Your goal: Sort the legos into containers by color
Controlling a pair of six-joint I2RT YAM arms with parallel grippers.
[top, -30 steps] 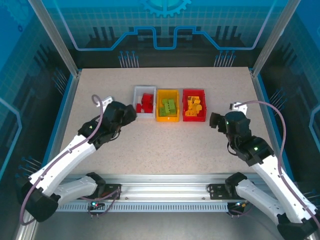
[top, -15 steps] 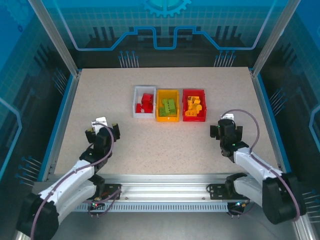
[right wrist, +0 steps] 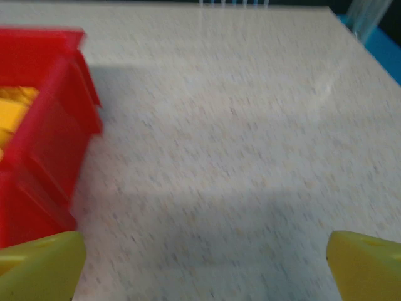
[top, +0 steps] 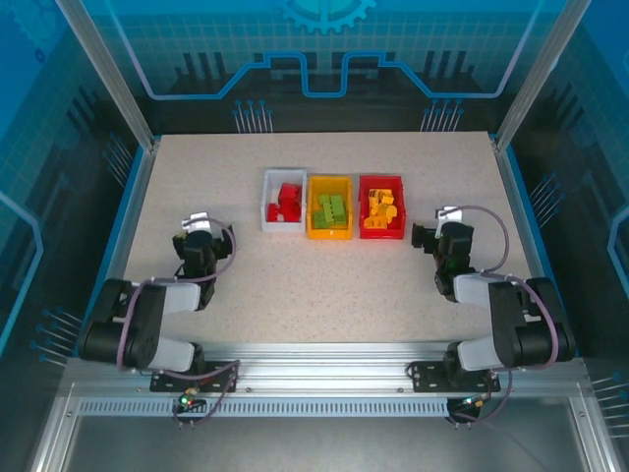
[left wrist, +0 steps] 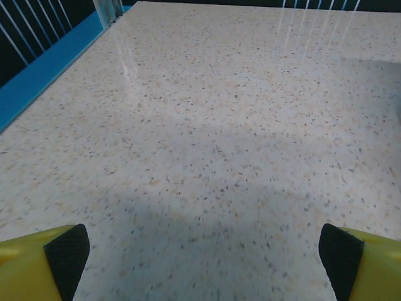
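Sitting well left of the yellow bin (top: 329,236), the left gripper (top: 200,239) has its jaws spread wide over the bare table (top: 324,285). Just left of that bin, the white bin (top: 265,202) holds the red bricks (top: 287,202). The yellow bin itself holds the green bricks (top: 331,208). Just right, the red bin (top: 381,236) holds the yellow bricks (top: 379,211). Further right, the right gripper (top: 437,236) has its jaws wide apart too.

Three bins stand in one row across the table (top: 324,285), past its middle. The left bin (top: 265,202) and middle bin (top: 329,234) touch, and the right bin (top: 381,179) sits just beside them. There are legos (top: 287,204) in every one. The left gripper (top: 203,237) sits nearer, left of the row and well apart from it. The right gripper (top: 439,234) sits just right of the right bin.
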